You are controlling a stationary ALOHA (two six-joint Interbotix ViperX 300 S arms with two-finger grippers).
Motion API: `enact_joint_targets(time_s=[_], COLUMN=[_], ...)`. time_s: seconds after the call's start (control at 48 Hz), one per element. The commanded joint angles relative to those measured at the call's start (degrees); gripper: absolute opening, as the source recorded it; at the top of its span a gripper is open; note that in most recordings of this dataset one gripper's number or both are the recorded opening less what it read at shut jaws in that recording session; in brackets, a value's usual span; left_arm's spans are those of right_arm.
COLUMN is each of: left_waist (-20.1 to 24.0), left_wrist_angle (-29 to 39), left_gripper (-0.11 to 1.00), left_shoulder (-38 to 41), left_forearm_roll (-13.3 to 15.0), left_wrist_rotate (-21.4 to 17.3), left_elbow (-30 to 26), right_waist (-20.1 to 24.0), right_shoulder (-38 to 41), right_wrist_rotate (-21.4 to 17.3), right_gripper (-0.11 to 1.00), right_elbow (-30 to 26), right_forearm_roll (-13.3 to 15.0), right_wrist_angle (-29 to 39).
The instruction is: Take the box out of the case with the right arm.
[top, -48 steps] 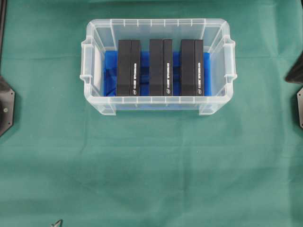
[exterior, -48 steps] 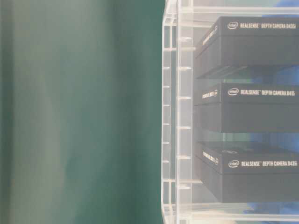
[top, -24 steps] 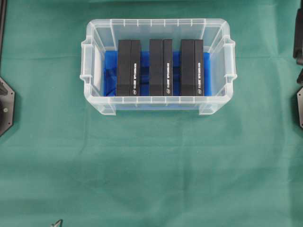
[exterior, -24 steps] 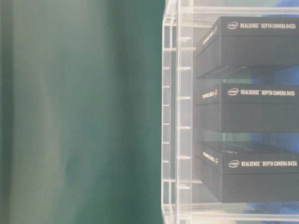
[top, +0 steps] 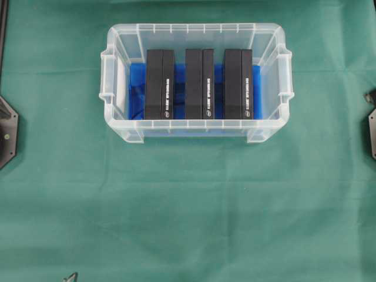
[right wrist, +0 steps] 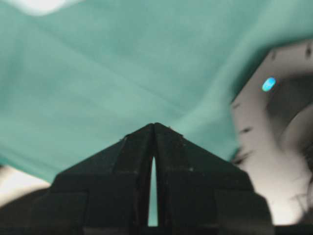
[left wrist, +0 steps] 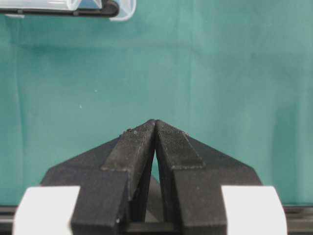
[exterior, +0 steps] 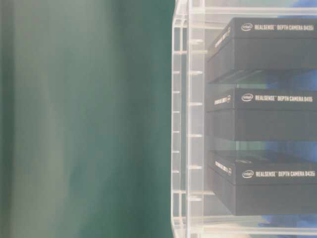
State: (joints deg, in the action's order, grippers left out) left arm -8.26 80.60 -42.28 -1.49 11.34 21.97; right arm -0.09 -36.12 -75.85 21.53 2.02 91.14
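Observation:
The clear case (top: 194, 27) stands on the green cloth at the back centre, and a blue sheet (top: 136, 88) lines its bottom. Three black boxes stand side by side in it: left (top: 160, 83), middle (top: 200, 83), right (top: 238, 83). The table-level view shows the case wall (exterior: 188, 119) and the boxes' white lettering (exterior: 277, 98). My right gripper (right wrist: 154, 124) is shut and empty over bare cloth; overhead, only a dark sliver of that arm (top: 371, 97) shows at the right edge. My left gripper (left wrist: 155, 121) is shut and empty, with a case corner (left wrist: 122, 7) far ahead.
Green cloth (top: 188, 205) covers the whole table. Black base plates sit at the left edge (top: 7, 132) and the right edge (top: 372, 132). A pale mount plate (right wrist: 274, 147) lies right of my right gripper. A small pointed tip (top: 70, 277) pokes in at the bottom edge.
The dark part of my right arm at the overhead view's right edge has shifted and mostly left the frame. The case, the boxes and the left gripper have not moved.

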Motion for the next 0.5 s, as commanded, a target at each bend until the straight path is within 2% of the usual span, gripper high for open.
enact_joint_targets(time_s=[0.0,0.063,0.292,0.479], left_waist=[-0.18,-0.18,-0.18,-0.18], left_wrist_angle=[-0.18,-0.18,-0.18,-0.18], left_gripper=[0.02,0.02,0.02,0.02], left_shoulder=[0.26,0.18,0.18,0.18], left_forearm_roll=[0.0,0.0,0.0,0.0], left_wrist_rotate=[0.09,0.09,0.18,0.18], left_elbow=[-1.49,-1.49,-1.49,-1.49], right_waist=[-0.09,-0.09,-0.18,-4.92], right_shoulder=[0.18,0.44,3.25,6.06], right_wrist_rotate=[-5.98,-7.91,-7.73,-4.31], right_gripper=[0.03,0.03,0.03,0.03], right_elbow=[-1.23,-1.05,-1.14,-1.85], right_forearm_roll=[0.79,1.23,2.37,3.69], right_wrist_angle=[0.18,0.18,0.18,0.35])
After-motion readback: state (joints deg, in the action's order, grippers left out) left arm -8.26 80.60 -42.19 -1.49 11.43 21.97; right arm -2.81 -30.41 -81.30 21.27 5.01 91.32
